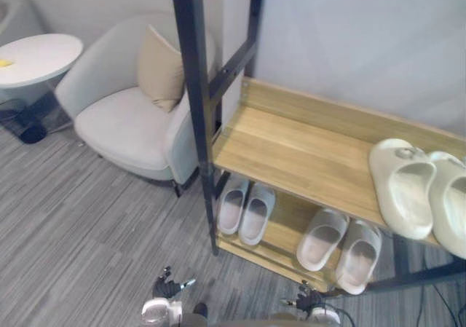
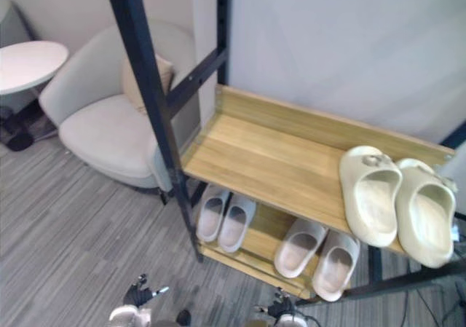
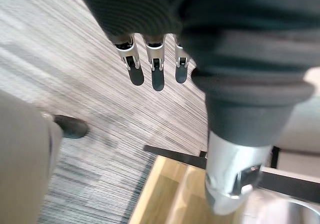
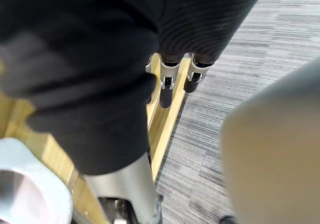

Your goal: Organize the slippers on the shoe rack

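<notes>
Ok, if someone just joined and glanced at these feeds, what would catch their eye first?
The pair of cream slippers at the right end of the upper shelf of the shoe rack stands out first; the rest of that shelf is bare wood. Beneath, two pairs of pale grey slippers sit on the lower shelf. The left robot hand and right robot hand hang low before the rack, open and empty.

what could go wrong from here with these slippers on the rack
The cream slippers lie at the upper shelf's front edge; a nudge may tip them off. Reaching the grey pairs below, the open left hand or right hand might strike that shelf or the black post.
</notes>
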You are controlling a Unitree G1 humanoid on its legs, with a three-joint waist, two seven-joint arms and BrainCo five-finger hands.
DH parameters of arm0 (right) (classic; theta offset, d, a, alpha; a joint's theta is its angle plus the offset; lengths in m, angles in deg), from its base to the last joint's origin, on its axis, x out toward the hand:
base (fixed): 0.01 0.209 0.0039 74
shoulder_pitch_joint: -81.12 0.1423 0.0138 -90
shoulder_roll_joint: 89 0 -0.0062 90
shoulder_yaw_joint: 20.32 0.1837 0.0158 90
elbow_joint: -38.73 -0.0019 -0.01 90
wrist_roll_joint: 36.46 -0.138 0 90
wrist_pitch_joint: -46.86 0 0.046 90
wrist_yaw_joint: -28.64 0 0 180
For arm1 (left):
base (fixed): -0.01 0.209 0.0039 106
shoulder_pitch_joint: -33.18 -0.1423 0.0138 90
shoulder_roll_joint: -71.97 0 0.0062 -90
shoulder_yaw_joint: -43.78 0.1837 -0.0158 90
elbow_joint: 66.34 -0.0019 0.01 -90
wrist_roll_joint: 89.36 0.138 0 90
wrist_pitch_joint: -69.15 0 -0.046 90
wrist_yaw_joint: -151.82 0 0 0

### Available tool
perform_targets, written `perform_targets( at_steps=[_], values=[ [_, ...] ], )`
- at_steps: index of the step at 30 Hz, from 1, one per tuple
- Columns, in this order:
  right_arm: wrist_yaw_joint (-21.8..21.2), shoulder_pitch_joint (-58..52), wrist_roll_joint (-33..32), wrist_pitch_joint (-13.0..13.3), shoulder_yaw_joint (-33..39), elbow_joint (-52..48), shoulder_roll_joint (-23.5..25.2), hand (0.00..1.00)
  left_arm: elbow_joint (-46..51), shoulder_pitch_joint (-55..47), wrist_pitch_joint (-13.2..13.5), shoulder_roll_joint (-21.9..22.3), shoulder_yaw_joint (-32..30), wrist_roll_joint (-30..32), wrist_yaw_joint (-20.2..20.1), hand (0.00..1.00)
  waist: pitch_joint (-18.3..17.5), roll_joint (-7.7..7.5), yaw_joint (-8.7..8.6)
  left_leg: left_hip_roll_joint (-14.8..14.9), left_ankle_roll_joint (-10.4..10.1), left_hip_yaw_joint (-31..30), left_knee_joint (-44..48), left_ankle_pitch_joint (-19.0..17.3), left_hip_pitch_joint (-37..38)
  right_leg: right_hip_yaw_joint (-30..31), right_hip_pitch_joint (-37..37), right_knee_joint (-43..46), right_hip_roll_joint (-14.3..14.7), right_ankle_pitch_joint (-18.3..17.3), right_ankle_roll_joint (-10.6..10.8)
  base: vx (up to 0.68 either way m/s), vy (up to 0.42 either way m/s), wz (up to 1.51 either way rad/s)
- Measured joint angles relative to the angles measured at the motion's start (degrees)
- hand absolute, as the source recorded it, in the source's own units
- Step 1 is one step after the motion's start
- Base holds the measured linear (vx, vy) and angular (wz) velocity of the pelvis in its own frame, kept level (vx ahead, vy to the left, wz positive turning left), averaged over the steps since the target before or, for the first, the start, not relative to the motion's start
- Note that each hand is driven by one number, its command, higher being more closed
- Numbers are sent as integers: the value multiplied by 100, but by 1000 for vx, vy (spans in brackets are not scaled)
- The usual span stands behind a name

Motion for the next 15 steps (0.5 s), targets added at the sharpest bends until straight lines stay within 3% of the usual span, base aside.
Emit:
perform_targets(
  at_steps=[3,5,6,7,8,9,11,12,13,15],
  values=[
    [41,40,-7,1,-8,-35,-118,0,-50,117,22,257,34,-1,-2,0,164,249,38,209,-209,-512,-187,267,-105,-521,60,99,215,-41,-155,-106,-158,87],
    [71,40,-7,4,-15,-198,-92,0,-15,134,31,276,47,-5,-2,0,222,291,43,340,-289,-668,-209,394,-204,-857,57,189,328,-105,-288,-106,-100,74],
    [94,60,-6,12,-59,-218,-84,0,-8,133,30,277,53,-6,-1,0,229,287,47,380,-221,-551,-250,479,-245,-1002,48,235,334,-129,-329,-128,-86,71],
    [101,121,-4,14,-87,-222,-76,0,-9,137,25,288,61,-20,-3,0,227,289,43,436,102,-173,-290,427,-289,-1198,29,250,308,-144,-397,-140,-72,76],
    [108,131,0,12,-127,-222,-46,0,-2,213,24,314,57,-56,-3,0,266,184,23,602,397,601,-175,281,-438,-1416,6,186,210,-105,-461,-153,-44,96],
    [130,140,0,10,-130,-221,-42,0,7,313,20,338,73,-55,-5,0,295,149,-2,681,386,1387,517,203,-724,-1640,23,176,57,-72,-454,-119,-6,97],
    [151,91,0,-8,-145,-204,-71,0,9,345,20,365,161,-55,-2,0,327,100,-15,687,440,2267,1567,34,-825,-1917,145,144,-167,-18,-363,-37,22,83],
    [154,87,0,-7,-173,-203,-107,0,6,323,20,378,180,-54,-5,0,296,153,-23,728,449,2475,1706,-133,-774,-1983,160,141,-190,-4,-337,30,69,88],
    [162,127,0,-5,-168,-209,-153,0,6,291,19,396,185,-54,-4,0,251,335,-56,792,461,2885,1708,-248,-808,-2161,195,167,-138,15,-299,40,82,97],
    [163,178,2,-17,-120,-208,-136,0,56,310,30,347,245,-49,-2,0,255,322,-69,641,515,3007,1331,-190,-738,-2151,271,-32,-98,50,-317,-17,97,101]
  ],
)
